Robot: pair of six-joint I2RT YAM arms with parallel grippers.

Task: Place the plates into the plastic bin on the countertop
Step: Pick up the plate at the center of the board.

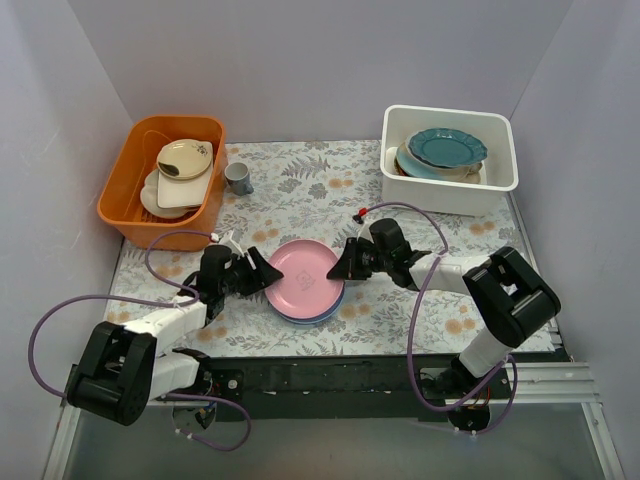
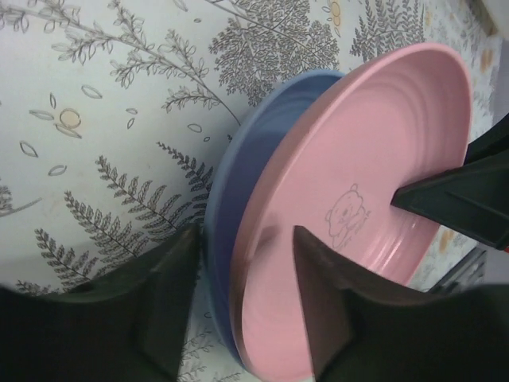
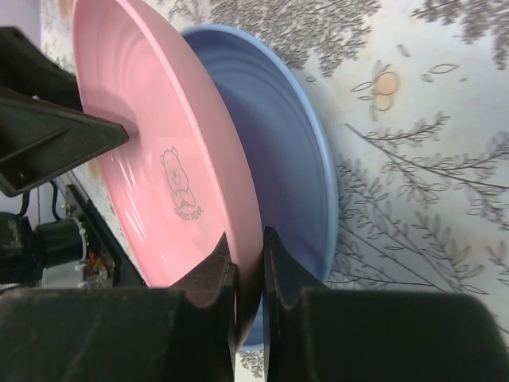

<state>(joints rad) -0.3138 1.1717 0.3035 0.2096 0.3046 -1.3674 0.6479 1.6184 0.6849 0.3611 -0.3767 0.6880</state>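
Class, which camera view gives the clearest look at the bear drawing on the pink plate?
The right wrist view: the bear drawing on the pink plate is large, with lettering beneath. The left wrist view shows it fainter and tilted; the top view gives only a tiny faint mark.

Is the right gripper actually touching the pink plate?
Touching. In the right wrist view the right gripper pinches the pink plate by its rim, one finger on each face, with no gap showing.
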